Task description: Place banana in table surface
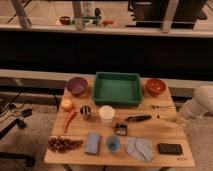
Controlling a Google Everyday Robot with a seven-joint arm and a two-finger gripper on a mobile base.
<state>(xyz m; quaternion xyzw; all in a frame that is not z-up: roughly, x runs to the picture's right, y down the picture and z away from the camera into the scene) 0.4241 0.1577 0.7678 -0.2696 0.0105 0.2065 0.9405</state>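
The light tan table surface [150, 131] fills the lower middle of the camera view. My white arm reaches in from the right, and my gripper [176, 118] is low over the table's right edge. A slim pale shape, the banana [166, 120], shows at the gripper's tip, just above or on the wood. I cannot tell whether it is held. The black phone [170, 148] lies in front of it.
On the table are a green tray [117, 100], purple bowl [76, 85], orange bowl [155, 86], round yellow-orange fruit [66, 104], red chili [70, 118], white cup [106, 113], dark-handled utensil [137, 118], grapes [64, 144], blue sponge [92, 142] and grey cloth [139, 148].
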